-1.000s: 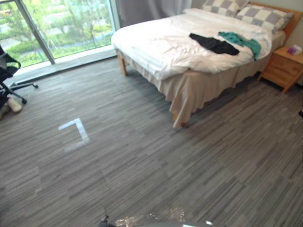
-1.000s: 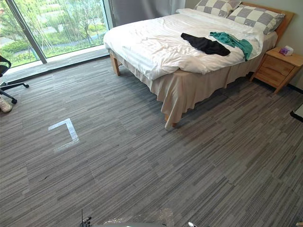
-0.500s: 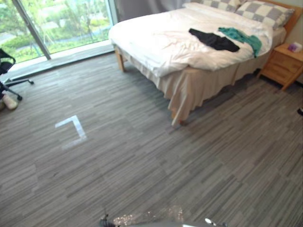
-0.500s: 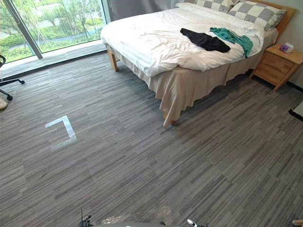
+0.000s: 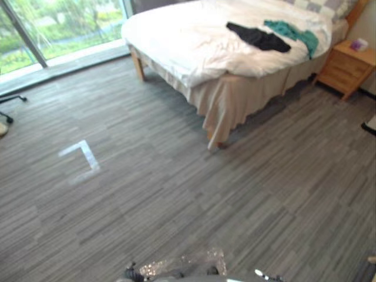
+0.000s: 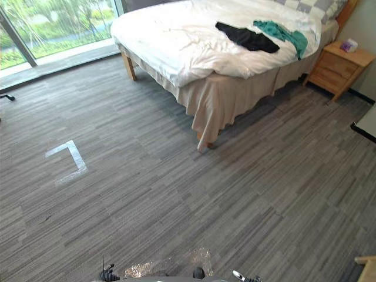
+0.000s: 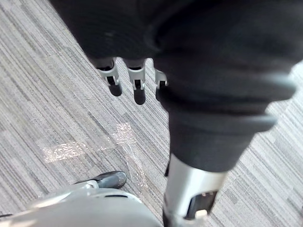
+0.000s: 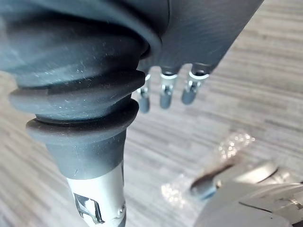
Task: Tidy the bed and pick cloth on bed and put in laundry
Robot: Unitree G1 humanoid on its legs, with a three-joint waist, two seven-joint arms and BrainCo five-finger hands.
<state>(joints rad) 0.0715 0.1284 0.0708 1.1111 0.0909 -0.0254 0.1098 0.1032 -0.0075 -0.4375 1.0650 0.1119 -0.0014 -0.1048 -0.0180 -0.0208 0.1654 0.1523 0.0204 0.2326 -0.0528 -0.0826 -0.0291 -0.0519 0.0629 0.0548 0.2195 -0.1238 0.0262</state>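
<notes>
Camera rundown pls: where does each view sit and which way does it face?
Left eye view: on the head, looking down and ahead across the grey floor to the bed with black cloth and teal cloth.
Right eye view: beside it, same direction; also takes in the nightstand.
Left wrist view: looks down along the left hand, fingers relaxed.
Right wrist view: looks down along the right hand, fingers relaxed.
Shared: both eyes show the tape mark; both wrists see floor.

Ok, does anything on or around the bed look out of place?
Yes. A black cloth and a teal cloth lie crumpled side by side on the bed's white duvet, near the pillows. The teal one trails toward the side edge. The duvet itself is wrinkled.
</notes>
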